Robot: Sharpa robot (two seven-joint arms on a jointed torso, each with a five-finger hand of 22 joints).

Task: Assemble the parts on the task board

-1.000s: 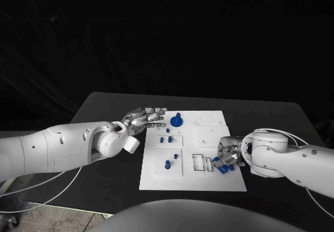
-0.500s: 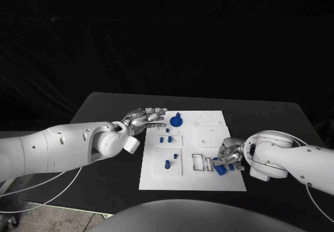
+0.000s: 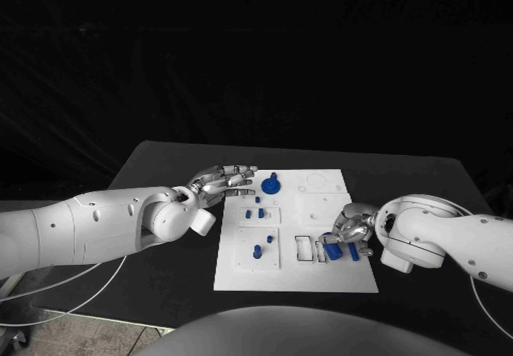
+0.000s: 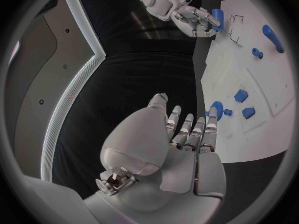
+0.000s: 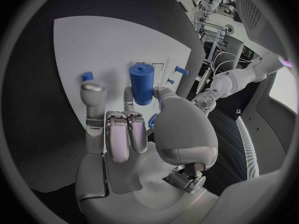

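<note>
The white task board [image 3: 288, 274] lies mid-table. My right hand [image 3: 351, 231] hovers over its right edge and pinches a blue cylinder [image 3: 331, 251] between thumb and fingers; in the right wrist view that cylinder [image 5: 142, 83] sticks out past the fingertips [image 5: 93, 92] over the board [image 5: 106, 40]. A second blue piece [image 3: 353, 251] sits right beside it. My left hand [image 3: 222, 182] floats open by the board's far left corner, fingers [image 4: 190, 129] stretched out and holding nothing. A round blue part [image 3: 271, 184] stands just beyond its fingertips.
Four small blue pegs [image 3: 254, 214] and an oblong blue part [image 3: 258, 252] sit in the board's left half. Rectangular slots [image 3: 305, 248] open near my right hand. Bare black table [image 3: 416, 178] surrounds the board.
My right hand has shifted a little toward the far side and turned, carrying the blue cylinder along. The left hand stays put.
</note>
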